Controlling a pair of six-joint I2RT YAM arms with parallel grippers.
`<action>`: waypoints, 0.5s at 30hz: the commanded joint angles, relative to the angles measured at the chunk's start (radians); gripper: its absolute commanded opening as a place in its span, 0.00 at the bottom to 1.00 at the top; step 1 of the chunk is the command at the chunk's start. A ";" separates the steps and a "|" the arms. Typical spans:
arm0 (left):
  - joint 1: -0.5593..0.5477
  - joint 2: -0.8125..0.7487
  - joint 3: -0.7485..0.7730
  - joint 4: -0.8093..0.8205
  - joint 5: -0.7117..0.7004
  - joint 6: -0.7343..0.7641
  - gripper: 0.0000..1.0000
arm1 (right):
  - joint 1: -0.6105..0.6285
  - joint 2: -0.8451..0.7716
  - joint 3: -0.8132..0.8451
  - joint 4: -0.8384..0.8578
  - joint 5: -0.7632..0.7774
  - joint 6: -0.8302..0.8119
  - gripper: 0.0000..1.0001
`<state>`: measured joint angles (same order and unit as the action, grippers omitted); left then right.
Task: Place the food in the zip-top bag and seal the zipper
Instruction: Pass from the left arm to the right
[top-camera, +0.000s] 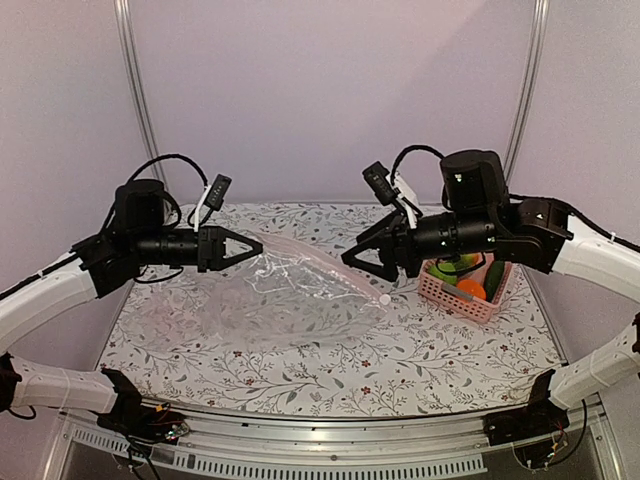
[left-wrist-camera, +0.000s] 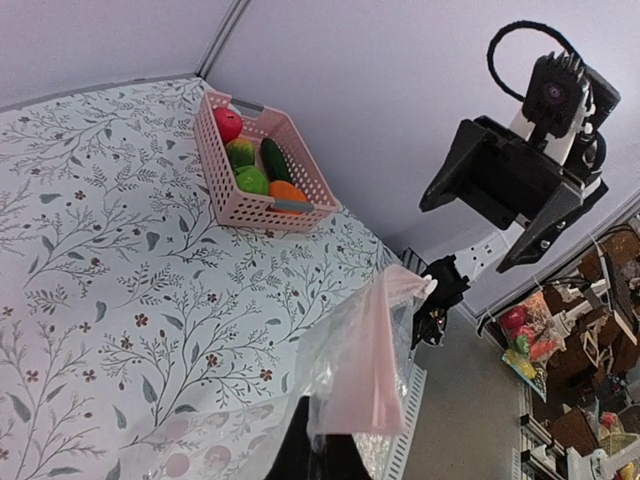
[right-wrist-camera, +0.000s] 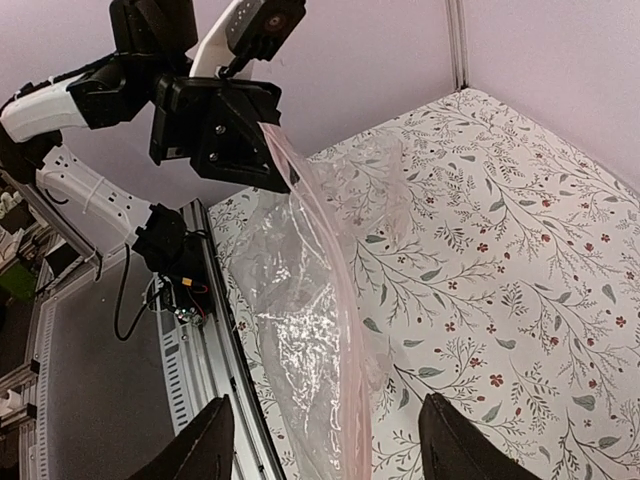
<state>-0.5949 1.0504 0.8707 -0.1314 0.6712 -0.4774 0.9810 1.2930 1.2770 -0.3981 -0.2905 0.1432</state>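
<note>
Floral tablecloth, lavender walls. The zip-top bag is held up at one end by the left gripper, clamped shut on its rim, and the rest is draped on the table. The right gripper is partly open, with nothing held. The food is found in the pink basket. The film is judged light, limp and slippery. The stiffer zipper edge is advised for gripping.

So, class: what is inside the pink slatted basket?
Inside the pink slatted plastic basket: red apple, green-orange mango, dark green cucumber, green apple, orange. Anything beneath them is hidden.
</note>
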 joint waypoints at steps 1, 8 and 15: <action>-0.028 0.015 0.034 0.015 0.016 0.021 0.00 | 0.003 0.050 0.044 -0.060 0.004 -0.020 0.60; -0.048 0.022 0.036 0.015 0.033 0.026 0.00 | 0.004 0.098 0.062 -0.079 0.016 -0.020 0.49; -0.060 0.028 0.046 0.014 0.043 0.031 0.00 | 0.003 0.127 0.083 -0.100 0.033 -0.015 0.40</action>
<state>-0.6357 1.0702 0.8860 -0.1253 0.6971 -0.4641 0.9810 1.4017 1.3239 -0.4717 -0.2775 0.1310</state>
